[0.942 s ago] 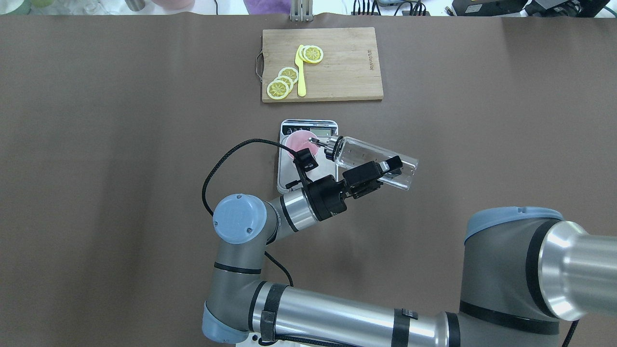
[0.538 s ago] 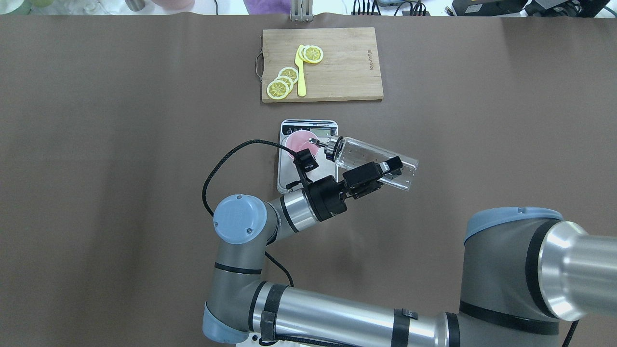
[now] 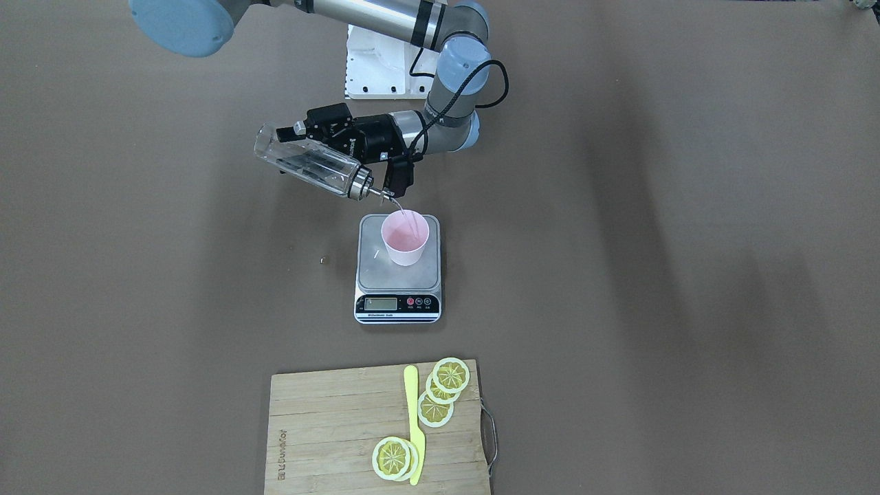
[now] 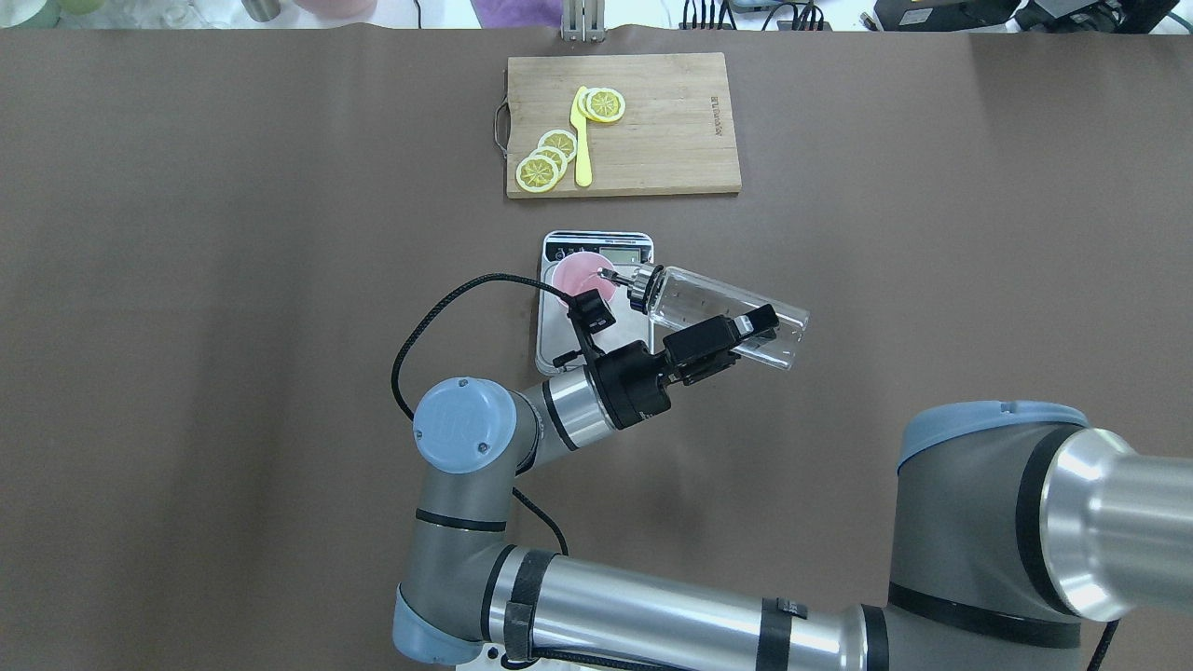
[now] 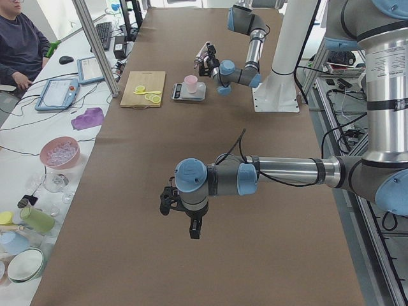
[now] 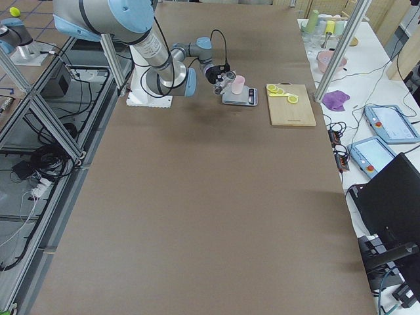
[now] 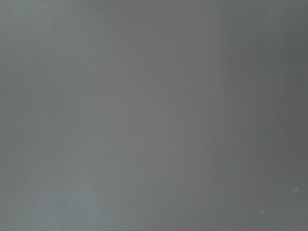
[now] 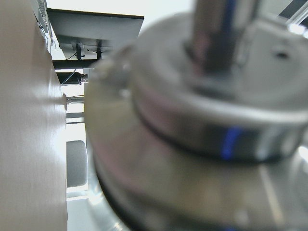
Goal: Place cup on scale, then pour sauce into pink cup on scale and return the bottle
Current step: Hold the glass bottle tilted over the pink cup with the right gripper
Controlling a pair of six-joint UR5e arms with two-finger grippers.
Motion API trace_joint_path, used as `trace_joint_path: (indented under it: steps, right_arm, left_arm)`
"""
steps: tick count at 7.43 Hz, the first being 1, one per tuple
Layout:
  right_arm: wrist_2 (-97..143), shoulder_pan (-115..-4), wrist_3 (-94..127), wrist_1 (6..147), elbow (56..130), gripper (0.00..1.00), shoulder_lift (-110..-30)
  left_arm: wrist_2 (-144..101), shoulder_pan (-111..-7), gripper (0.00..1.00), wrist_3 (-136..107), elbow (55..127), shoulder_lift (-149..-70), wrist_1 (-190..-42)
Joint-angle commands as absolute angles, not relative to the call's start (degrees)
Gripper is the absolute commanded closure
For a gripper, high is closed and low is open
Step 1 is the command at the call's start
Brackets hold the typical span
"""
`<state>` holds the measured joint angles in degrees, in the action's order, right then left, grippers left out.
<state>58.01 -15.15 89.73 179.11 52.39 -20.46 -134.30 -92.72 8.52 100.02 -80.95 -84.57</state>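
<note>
Clamps tilted bottle (image 4: 708, 303) in right gripper (image 4: 741, 335), spout (image 4: 608, 274) over rim of cup (image 4: 578, 270) on scale (image 4: 559, 335), cutting board (image 4: 671, 121) well apart past far edge; left gripper (image 5: 167, 201) jaws: cannot tell.

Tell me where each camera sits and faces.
Front-facing: across the table, facing the robot; right gripper tilts bottle over cup.
Overhead: behind the shoulders, looking forward-down; right arm.
Exterior left: table's left end; left arm near.
Exterior right: table's right end; right arm far off.
Left wrist: plain grey surface only.
Right wrist: blurred bottle cap.
Front-facing and overhead share the scale.
</note>
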Motion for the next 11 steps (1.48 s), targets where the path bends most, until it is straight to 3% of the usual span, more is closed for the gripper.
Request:
trace_joint_path:
  steps: [1, 8, 11]
  right_arm:
    - [58.0, -15.2, 91.0, 178.6, 52.6, 1.0, -20.4]
    - [57.3, -15.4, 91.3, 174.9, 58.7, 1.0, -20.4]
    - [55.5, -15.7, 90.9, 174.8, 68.9, 1.0, -22.4]
  left_arm:
    - [-134.3, -92.7, 0.02, 8.5, 100.0, -80.9, -84.7]
    - [-134.4, -92.9, 0.02, 8.7, 100.5, -80.9, -84.8]
    - [-134.3, -93.0, 0.02, 8.9, 100.6, -80.9, -84.8]
